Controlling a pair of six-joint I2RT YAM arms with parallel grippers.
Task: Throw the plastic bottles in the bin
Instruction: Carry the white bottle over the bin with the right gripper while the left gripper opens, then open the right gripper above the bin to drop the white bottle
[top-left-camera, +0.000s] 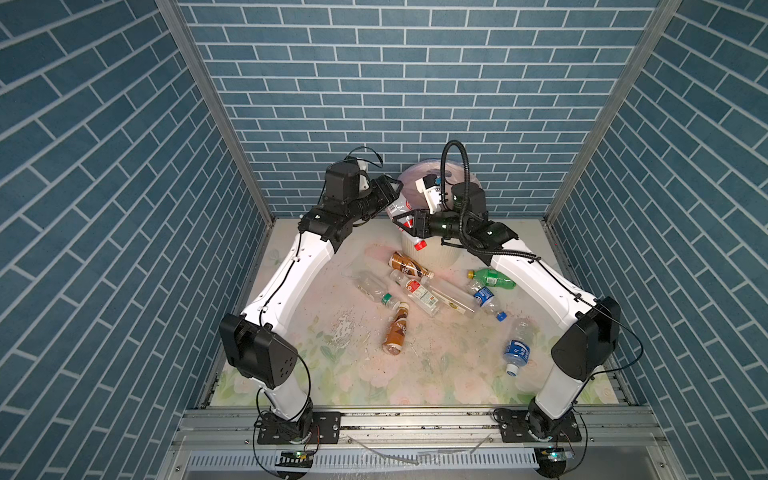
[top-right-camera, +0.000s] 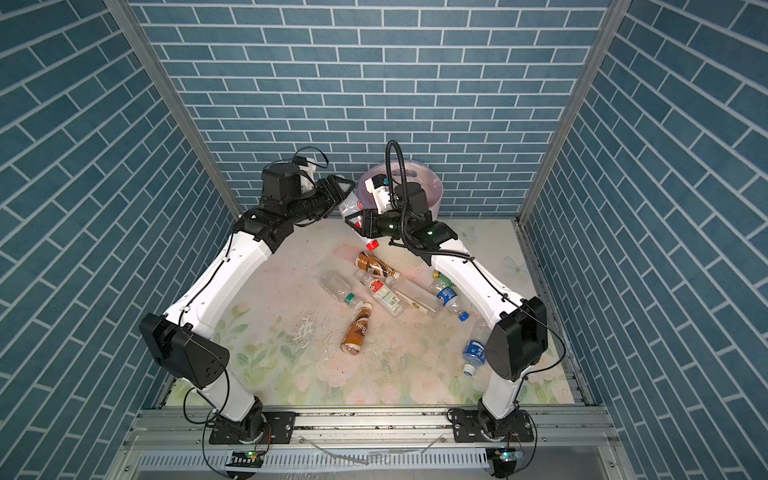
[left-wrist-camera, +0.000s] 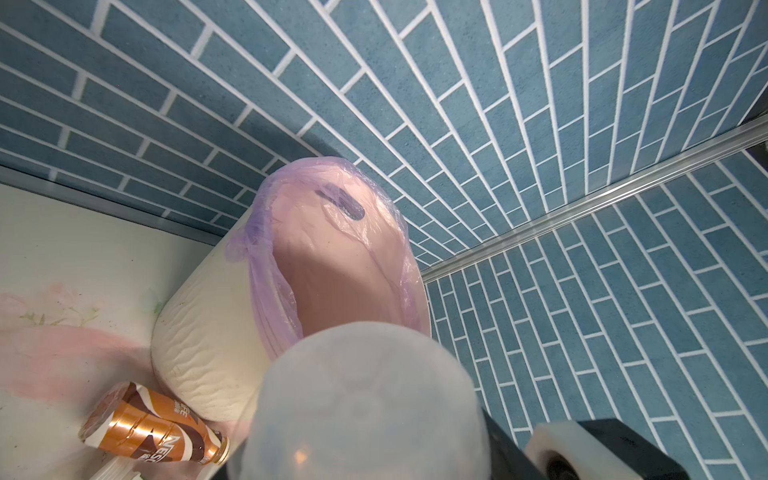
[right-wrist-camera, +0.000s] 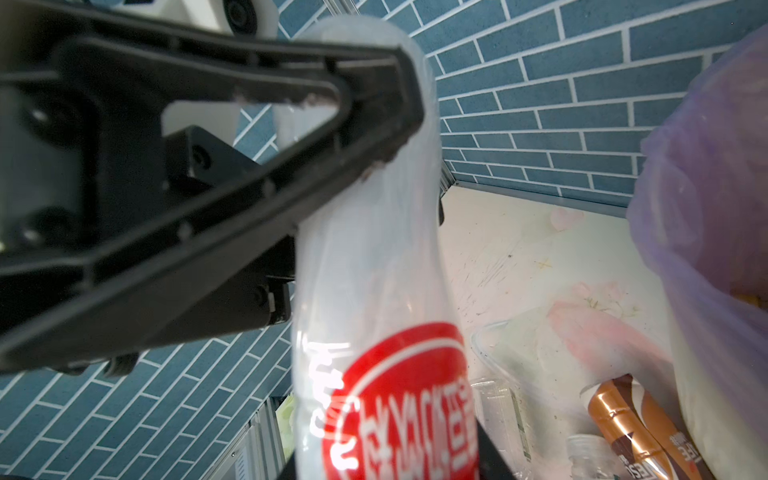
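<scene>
Since the red-capped bottle (top-left-camera: 399, 206) is held up in the air just beside the rim of the bin (top-left-camera: 436, 255), a hand-off looks likely so it can be tipped in. It's clamped around the label by the right tool (top-left-camera: 401, 222); whether it's gripped or just touched at the base by the left tool (top-left-camera: 392, 193) can't be told. The other bottles (top-left-camera: 409, 266) are scattered on the surface (top-left-camera: 332, 374).
</scene>
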